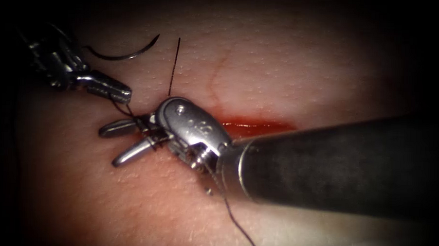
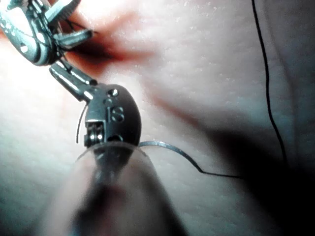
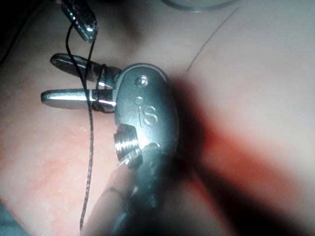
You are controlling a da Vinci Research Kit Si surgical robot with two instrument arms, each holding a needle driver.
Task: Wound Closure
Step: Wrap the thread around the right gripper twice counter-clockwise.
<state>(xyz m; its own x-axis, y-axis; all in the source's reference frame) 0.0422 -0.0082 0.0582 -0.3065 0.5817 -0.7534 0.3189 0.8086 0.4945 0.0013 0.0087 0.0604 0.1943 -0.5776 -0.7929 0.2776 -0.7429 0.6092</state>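
I count two tools, one needle and one cut. My right tool [image 1: 124, 144] comes in from the right of the endoscope frame on its thick dark shaft, and its two jaws stand spread apart near the centre-left, pointing left, with thread [image 1: 148, 135] wound around them close to the hinge; nothing is pinched between the tips. The right wrist view shows the same: two separated jaws with dark turns of thread [image 3: 91, 128] crossing them. My left tool [image 1: 118, 91] sits in the upper left of the endoscope frame, jaws pressed together on the thread that runs down from its tip to the wraps. The needle [image 1: 122, 55] lies free on the tissue [image 1: 304, 62] in the upper left, a thin dark curve with its open side upward, held by neither tool and not in the tissue. In the left wrist view the needle [image 2: 170, 146] lies flat behind the left tool [image 2: 71, 81]. The cut [image 1: 258, 127] shows as a red, wet streak just right of centre, partly behind the right tool's wrist. One straight thread end rises from behind the right tool's head toward the top of the frame; another length trails to the bottom edge.
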